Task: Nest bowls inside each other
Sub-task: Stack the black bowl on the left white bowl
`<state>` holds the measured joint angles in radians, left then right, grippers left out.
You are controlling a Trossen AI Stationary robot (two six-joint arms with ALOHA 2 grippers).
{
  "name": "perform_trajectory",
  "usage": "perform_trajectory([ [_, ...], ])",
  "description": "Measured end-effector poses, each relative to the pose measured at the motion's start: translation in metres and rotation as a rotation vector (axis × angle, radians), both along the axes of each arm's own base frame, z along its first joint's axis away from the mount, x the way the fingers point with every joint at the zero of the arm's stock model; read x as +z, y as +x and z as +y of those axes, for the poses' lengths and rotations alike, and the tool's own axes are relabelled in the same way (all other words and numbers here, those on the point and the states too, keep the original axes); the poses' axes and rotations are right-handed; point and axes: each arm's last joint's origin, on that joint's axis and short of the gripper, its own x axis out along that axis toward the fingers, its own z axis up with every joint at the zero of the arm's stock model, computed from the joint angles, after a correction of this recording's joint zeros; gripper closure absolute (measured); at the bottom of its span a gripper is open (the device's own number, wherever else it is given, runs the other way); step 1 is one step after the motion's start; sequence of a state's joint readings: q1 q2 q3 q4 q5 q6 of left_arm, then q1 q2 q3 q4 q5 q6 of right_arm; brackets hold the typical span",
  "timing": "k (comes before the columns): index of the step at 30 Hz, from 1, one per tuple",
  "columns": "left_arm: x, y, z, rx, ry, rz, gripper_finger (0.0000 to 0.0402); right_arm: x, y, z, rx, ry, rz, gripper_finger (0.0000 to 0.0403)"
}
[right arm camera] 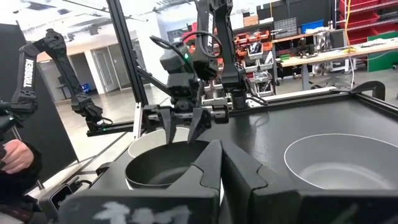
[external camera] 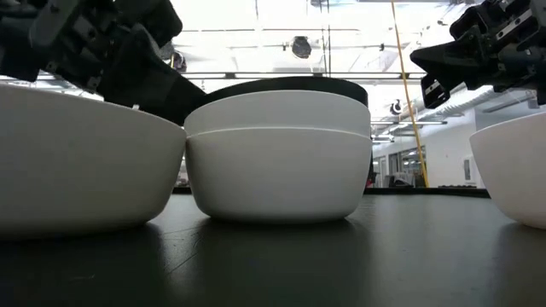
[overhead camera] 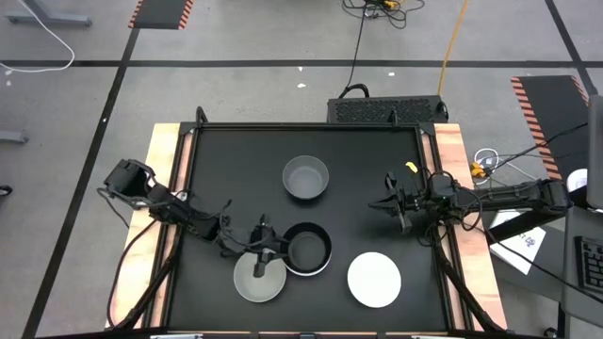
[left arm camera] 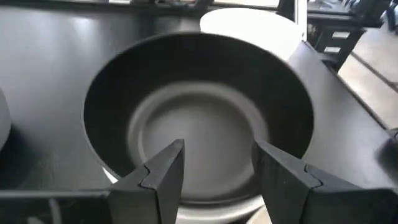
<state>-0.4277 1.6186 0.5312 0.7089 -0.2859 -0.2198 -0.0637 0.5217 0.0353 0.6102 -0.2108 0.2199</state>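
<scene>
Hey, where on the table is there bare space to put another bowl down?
Free: the far-left mat beside the grey bowl, and the middle between it and the white bowl. Crowded: near edge, where the left gripper hangs over the black bowl and its pale neighbour.

Black bowl (overhead camera: 308, 248) nested upright in white bowl (external camera: 277, 175); grey bowl (overhead camera: 305, 178), two white bowls (overhead camera: 374, 280) apart.

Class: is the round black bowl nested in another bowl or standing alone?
Nested: the round black bowl sits inside a white bowl, rim above it.
</scene>
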Motion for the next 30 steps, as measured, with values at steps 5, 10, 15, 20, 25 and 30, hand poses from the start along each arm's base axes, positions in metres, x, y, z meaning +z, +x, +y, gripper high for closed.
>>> perform_trajectory([
  [5,0.005,0.001,0.0,-0.006,0.009,-0.034,0.0216,0.0,0.0,0.0,0.0,0.0,0.0,0.0403],
  [10,0.008,0.002,0.006,0.011,0.015,-0.045,0.0216,0.0,0.0,0.0,0.0,0.0,0.001,0.0403],
  [15,0.01,0.005,0.012,0.013,0.013,-0.048,0.0215,-0.002,0.001,0.0,0.002,0.019,0.027,0.0403],
  [20,0.01,0.005,0.012,0.007,0.03,-0.049,0.0215,-0.007,0.004,0.002,0.02,0.034,0.065,0.0403],
  [25,0.011,0.005,0.012,-0.009,0.087,-0.066,0.0215,-0.006,0.008,0.007,0.057,0.024,0.04,0.0403],
  [30,0.015,0.003,0.014,-0.003,0.149,-0.066,0.0215,-0.005,0.012,0.013,0.083,0.023,0.017,0.0403],
])
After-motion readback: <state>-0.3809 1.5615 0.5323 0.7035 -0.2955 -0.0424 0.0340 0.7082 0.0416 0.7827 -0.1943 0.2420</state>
